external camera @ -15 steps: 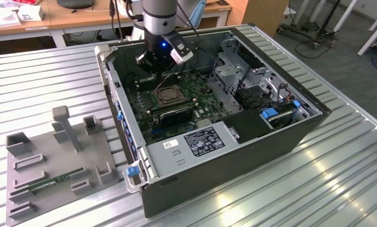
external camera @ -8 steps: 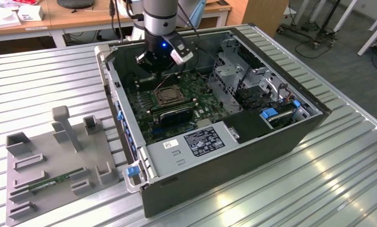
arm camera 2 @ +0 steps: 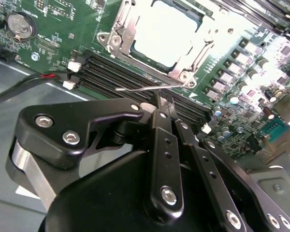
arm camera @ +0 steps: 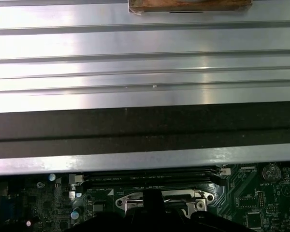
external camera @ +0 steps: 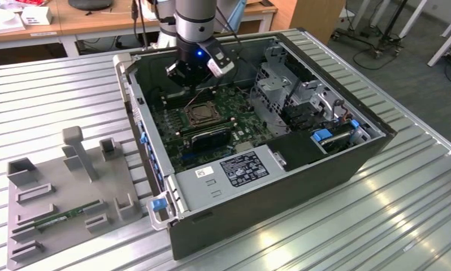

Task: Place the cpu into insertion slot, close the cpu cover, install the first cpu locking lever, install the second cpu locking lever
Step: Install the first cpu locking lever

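Observation:
In the second wrist view the cpu (arm camera 2: 166,31) lies in the insertion slot (arm camera 2: 117,38), pale and square, with the cpu cover (arm camera 2: 198,36) down around it. A thin wire locking lever (arm camera 2: 135,88) stands free of the socket's edge. My gripper (arm camera 2: 162,102) has its black fingers (arm camera 2: 159,130) pressed together, tips right at this lever; they do not pinch it. In the exterior view the gripper (external camera: 193,83) hangs inside the open computer case, just above the insertion slot (external camera: 203,114), with the lever (external camera: 198,97) slanting up toward it.
Long black memory slots (arm camera 2: 135,77) run beside the socket. The case walls (external camera: 135,96) and a drive cage (external camera: 286,84) hem in the board. A grey fixture tray (external camera: 67,192) with a green memory stick (external camera: 63,217) sits on the slatted table at the exterior view's left.

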You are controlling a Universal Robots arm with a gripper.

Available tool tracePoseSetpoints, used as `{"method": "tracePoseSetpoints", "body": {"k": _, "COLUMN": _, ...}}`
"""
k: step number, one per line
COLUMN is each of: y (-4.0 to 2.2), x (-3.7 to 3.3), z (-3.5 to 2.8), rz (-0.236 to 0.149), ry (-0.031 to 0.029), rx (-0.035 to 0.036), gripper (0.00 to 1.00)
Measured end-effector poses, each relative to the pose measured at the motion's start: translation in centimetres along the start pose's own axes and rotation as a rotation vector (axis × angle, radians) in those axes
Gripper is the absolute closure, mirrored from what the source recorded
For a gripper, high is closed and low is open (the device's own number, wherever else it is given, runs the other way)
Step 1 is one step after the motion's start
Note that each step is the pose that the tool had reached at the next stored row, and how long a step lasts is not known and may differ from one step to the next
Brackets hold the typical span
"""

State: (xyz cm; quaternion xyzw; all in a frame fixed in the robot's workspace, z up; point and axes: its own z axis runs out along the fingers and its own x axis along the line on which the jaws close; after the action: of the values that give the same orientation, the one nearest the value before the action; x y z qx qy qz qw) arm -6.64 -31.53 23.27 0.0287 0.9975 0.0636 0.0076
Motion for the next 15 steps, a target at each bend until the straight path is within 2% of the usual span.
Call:
{"method": "tracePoseSetpoints", "body": {"k": 4, "y": 0.01, "x": -0.21, "z": 0.02, "rz": 0.0, "ry": 0.0001, "rx": -0.0007, "gripper": 0.89}}
{"method": "tracePoseSetpoints", "body": {"k": 7, "y": 0.01, "x": -0.22, "z": 0.04, "rz": -0.001, "ry": 0.0005, "rx": -0.0073, "gripper": 0.89}}
{"method": "tracePoseSetpoints", "body": {"k": 12, "y": 0.01, "x": -0.3, "z": 0.1, "rz": -0.001, "ry": 0.0006, "rx": -0.0078, "gripper": 0.89}}
{"method": "tracePoseSetpoints", "body": {"k": 15, "y": 0.0, "x": -0.33, "z": 0.15, "rz": -0.001, "ry": 0.0008, "rx": -0.0112, "gripper": 0.89}}
